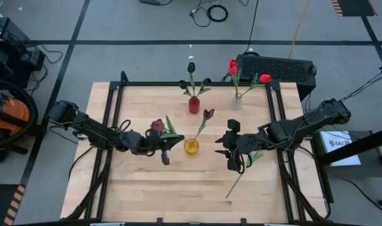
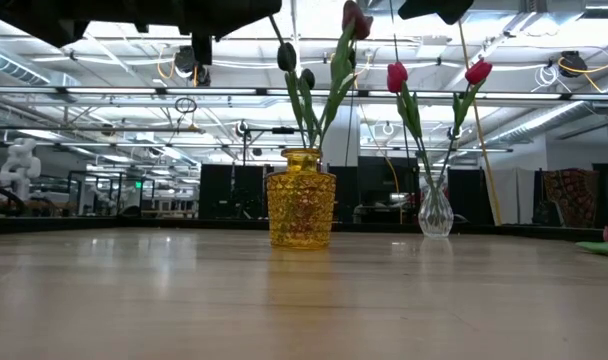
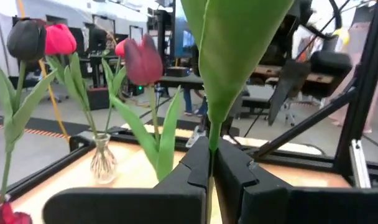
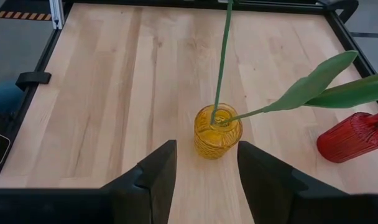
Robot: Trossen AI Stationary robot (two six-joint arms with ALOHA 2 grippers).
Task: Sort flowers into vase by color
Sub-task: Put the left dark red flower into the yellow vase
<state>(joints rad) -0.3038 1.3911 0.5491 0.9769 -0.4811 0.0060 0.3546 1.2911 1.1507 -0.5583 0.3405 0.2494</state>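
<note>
While the left gripper (image 1: 166, 149) is clamped tight on a maroon tulip (image 1: 158, 125) by its stem, just beside the yellow vase (image 1: 191, 146), best move imo is to lower the stem end, already in the vase mouth, further in next to the maroon flower (image 1: 208, 114) already there. Right gripper (image 1: 230, 152) hangs near the vase w/ fingers apart, empty; one stem (image 1: 240, 177) lies on the table (image 1: 147, 194) under it

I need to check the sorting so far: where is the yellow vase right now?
In the high view the yellow vase stands near the table's middle, between the left gripper and right gripper, in front of the red vase, holding one maroon tulip.
</note>
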